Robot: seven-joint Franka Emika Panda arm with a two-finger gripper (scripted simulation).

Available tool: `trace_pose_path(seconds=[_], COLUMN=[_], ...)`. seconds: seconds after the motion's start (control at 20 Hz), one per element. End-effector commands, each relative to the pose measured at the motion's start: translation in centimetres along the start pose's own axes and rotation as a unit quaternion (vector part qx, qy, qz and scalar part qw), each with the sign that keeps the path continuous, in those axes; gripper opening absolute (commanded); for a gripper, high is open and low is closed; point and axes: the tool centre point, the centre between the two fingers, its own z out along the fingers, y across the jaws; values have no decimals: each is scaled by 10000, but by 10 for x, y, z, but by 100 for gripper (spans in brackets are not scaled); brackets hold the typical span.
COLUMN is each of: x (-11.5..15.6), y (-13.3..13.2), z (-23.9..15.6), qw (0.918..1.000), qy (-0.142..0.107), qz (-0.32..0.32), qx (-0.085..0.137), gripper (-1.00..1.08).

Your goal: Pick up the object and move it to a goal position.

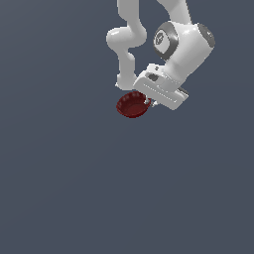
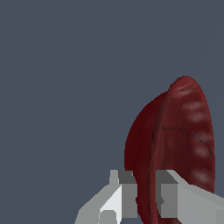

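The white arm's gripper [image 1: 149, 102] has its jaws pinched on the rim of the small dark red round bowl with a ribbed inside [image 1: 132, 105], one finger [image 2: 124, 192] outside the wall, one within. No table edge shows against the plain grey-blue ground [image 1: 64, 188].

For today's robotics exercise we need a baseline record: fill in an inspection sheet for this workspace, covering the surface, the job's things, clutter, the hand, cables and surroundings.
Surface: plain dark grey-blue ground, unmarked.
Job's things: dark red bowl with ribbed inside, its rim clamped between the fingers; in the wrist view it appears edge-on.
Clutter: nothing seen.
Hand: the hand is shut on the bowl's rim, one finger on each side of the wall.
Cables: nothing seen.
Surroundings: only the white arm; no goal marker visible.
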Motion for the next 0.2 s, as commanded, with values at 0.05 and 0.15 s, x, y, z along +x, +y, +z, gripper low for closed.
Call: trace_pose_path(seconds=[0.05,0.15], x=[-2,-2], y=[5,6], z=[-9,-10], qw=[10000,10000], qy=[8,8], qz=[3,3], qx=[6,6], gripper=[-100,-100])
